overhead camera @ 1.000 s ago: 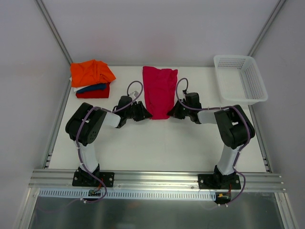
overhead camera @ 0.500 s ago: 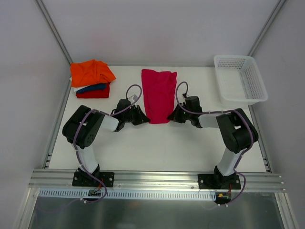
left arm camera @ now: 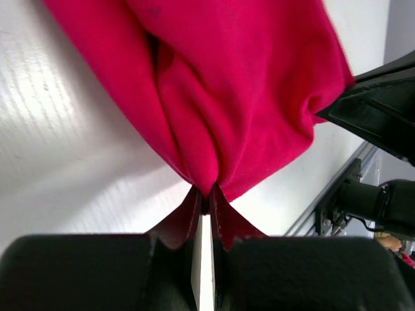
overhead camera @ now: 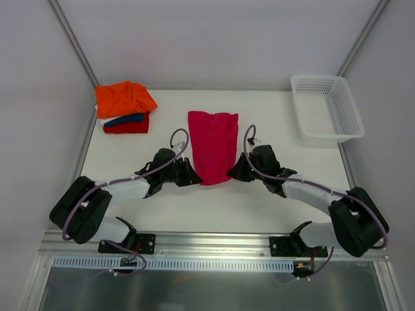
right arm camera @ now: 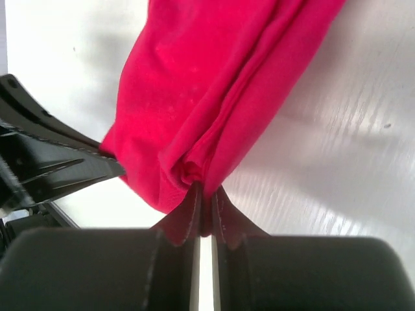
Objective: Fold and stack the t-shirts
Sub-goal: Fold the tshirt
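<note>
The magenta-pink t-shirt (overhead camera: pixel 213 146) lies folded lengthways in the middle of the table. My left gripper (overhead camera: pixel 192 177) is shut on its near left corner, and my right gripper (overhead camera: pixel 231 174) is shut on its near right corner. In the left wrist view the cloth (left arm camera: pixel 220 97) bunches into the closed left gripper (left arm camera: pixel 206 197). In the right wrist view the shirt (right arm camera: pixel 214 97) is pinched in the right gripper (right arm camera: pixel 202 194). A stack of folded shirts sits at the back left: orange (overhead camera: pixel 124 98) on top, dark blue (overhead camera: pixel 124 119), then red (overhead camera: pixel 126 127).
A white mesh basket (overhead camera: pixel 327 107) stands at the back right. Metal frame rails run along the table's left (overhead camera: pixel 76 168) and right edges and the near edge (overhead camera: pixel 207 243).
Both grippers have moved toward the near edge, dragging the pink shirt's near end with them. The arms have stretched out lower and wider.
</note>
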